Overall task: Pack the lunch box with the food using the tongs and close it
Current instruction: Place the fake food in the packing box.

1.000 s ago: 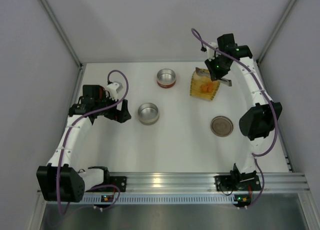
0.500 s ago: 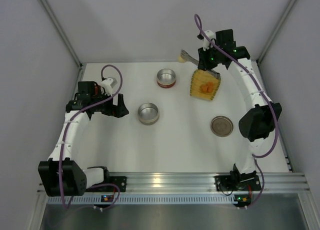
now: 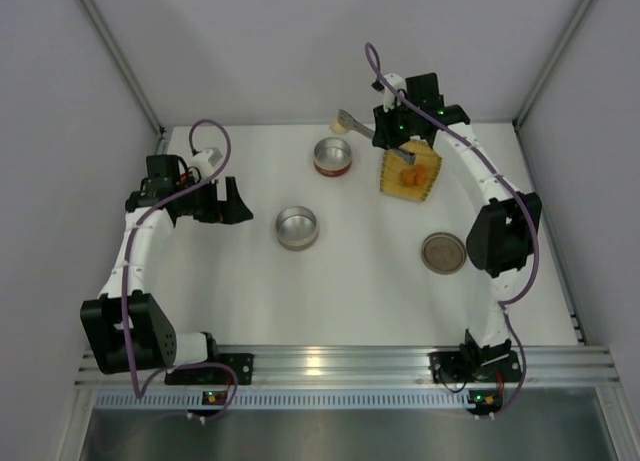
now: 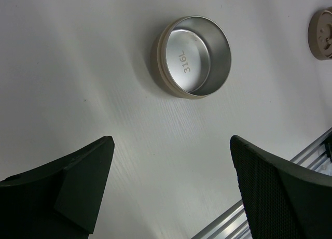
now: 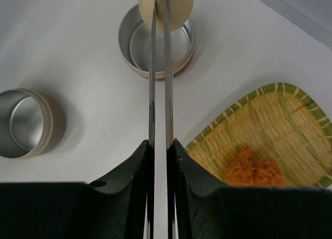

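My right gripper is shut on the slim silver tongs. Their tips pinch a whitish rounded lump of food in the air over the far rim of the red-banded lunch box tin. Orange food chunks lie on the yellow woven tray. A plain steel tin stands empty mid-table. My left gripper hangs open to its left, holding nothing.
A round brownish lid lies flat at the right of the table. The aluminium rail runs along the near edge. Grey walls close in the back and both sides.
The right gripper has swung left from over the yellow tray, carrying the tongs and the whitish lump to the red-banded tin. The left arm has drawn back to the left, still open.
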Available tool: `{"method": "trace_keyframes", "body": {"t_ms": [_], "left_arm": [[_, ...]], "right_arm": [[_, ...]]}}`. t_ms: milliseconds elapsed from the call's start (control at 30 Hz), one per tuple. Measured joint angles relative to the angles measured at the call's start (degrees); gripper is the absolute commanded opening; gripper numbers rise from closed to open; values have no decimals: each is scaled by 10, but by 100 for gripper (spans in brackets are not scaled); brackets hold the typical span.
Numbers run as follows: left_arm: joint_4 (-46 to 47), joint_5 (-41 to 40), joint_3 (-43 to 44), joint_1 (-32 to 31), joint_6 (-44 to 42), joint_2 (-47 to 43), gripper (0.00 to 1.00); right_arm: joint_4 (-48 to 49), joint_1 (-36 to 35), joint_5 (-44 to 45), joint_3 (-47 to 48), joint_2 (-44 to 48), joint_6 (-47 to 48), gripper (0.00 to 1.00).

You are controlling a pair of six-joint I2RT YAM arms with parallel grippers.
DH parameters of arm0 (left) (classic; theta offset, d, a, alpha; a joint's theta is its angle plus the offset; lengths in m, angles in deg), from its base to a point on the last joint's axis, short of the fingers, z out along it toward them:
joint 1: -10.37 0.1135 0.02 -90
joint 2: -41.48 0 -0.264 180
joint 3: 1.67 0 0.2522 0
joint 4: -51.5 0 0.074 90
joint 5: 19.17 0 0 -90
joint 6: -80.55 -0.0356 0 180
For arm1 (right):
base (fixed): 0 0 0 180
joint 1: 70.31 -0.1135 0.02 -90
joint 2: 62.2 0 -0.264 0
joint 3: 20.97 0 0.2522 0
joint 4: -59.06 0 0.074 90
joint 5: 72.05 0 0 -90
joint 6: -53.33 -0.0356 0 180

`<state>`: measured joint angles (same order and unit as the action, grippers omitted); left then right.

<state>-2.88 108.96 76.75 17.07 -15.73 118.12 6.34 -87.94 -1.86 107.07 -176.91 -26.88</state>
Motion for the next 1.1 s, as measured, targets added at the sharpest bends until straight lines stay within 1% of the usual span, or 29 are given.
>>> {"method": "trace_keyframes", "body": {"t_ms": [133,1100], "left_arm": [[0,3,1,0,4,3,98],[0,6,1,1,0,28,98]], "right_arm": [[7,-4,0,-22,-5,0,0],[64,-21,-5,-33,-90,-9,0]]}}
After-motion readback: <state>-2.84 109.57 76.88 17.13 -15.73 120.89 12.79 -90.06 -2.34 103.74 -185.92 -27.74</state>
